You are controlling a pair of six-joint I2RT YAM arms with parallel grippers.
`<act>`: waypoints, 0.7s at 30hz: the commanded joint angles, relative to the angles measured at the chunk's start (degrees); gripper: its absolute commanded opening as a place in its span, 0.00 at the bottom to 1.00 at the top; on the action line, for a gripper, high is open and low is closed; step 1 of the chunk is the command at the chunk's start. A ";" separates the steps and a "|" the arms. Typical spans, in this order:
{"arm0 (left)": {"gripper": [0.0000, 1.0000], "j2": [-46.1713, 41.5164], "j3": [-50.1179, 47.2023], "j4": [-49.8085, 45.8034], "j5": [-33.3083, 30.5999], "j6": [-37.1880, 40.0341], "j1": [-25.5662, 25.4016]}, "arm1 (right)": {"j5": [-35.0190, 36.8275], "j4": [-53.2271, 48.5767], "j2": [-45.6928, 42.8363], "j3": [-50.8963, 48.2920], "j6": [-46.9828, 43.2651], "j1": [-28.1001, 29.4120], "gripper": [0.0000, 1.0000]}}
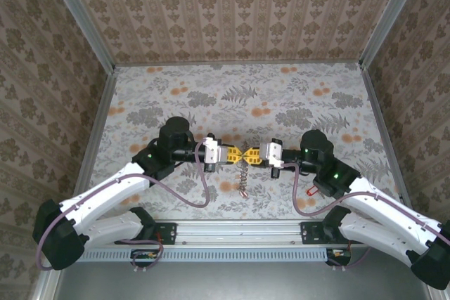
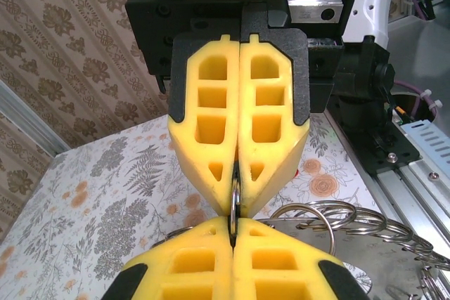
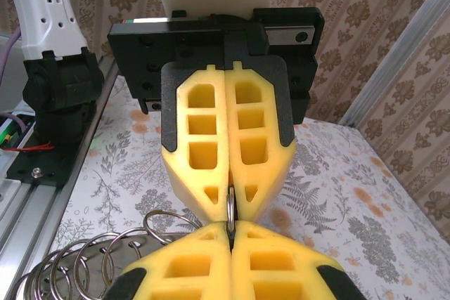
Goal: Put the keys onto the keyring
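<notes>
My two grippers meet tip to tip above the middle of the table. Both are shut on one thin metal ring (image 2: 235, 200), seen edge-on between the yellow fingertips. The left gripper (image 1: 238, 154) (image 2: 233, 225) holds it from the left and the right gripper (image 1: 251, 154) (image 3: 230, 228) from the right. From that ring hangs the keyring (image 1: 242, 177), a bunch of linked grey metal rings (image 2: 351, 217) (image 3: 70, 265). A flat grey metal piece (image 2: 401, 261) lies among them. No coloured key heads are visible among the rings.
The floral tabletop (image 1: 239, 96) is walled by patterned panels on three sides. A small red loop-shaped thing (image 1: 311, 189) lies beside the right arm; I cannot tell what it is. An aluminium rail (image 1: 239, 230) with the arm bases runs along the near edge.
</notes>
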 commanded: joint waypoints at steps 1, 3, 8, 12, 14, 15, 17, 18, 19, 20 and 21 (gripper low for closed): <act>0.07 -0.38 1.00 0.28 -0.18 -1.34 0.21 | -2.82 -0.32 0.30 1.42 -1.30 0.38 0.00; 0.14 -0.59 1.60 -1.92 -1.03 -1.01 0.28 | -2.57 -1.90 0.31 1.86 -2.65 0.38 0.00; 0.18 -1.67 2.57 -7.02 -2.36 1.54 0.25 | -3.07 -3.80 0.26 2.44 -3.99 0.20 0.00; 0.15 -2.17 3.04 -10.77 -2.92 3.79 0.29 | -3.26 -3.06 0.24 2.26 -3.21 0.12 0.00; 0.14 -2.34 2.95 -10.99 -2.79 3.91 0.34 | -3.28 -3.08 0.20 2.26 -3.09 0.12 0.00; 0.14 -2.47 2.94 -10.82 -2.79 3.79 0.33 | -3.32 -3.20 0.35 2.26 -3.15 0.07 0.00; 0.14 -2.55 3.01 -10.52 -2.55 3.55 0.33 | -3.22 -3.40 0.35 2.26 -3.21 0.12 0.00; 0.15 -2.57 3.07 -10.43 -2.52 3.51 0.29 | -3.13 -3.32 0.34 2.26 -3.19 0.12 0.00; 0.15 -2.57 3.12 -10.34 -2.53 3.47 0.29 | -3.15 -3.39 0.31 2.25 -3.21 0.12 0.00; 0.16 -2.53 3.18 -10.22 -2.51 3.40 0.29 | -3.28 -3.40 0.41 2.26 -3.13 0.05 0.00; 0.16 -2.38 3.24 -10.20 -2.48 3.40 0.30 | -3.31 -3.37 0.53 2.36 -3.10 0.12 0.00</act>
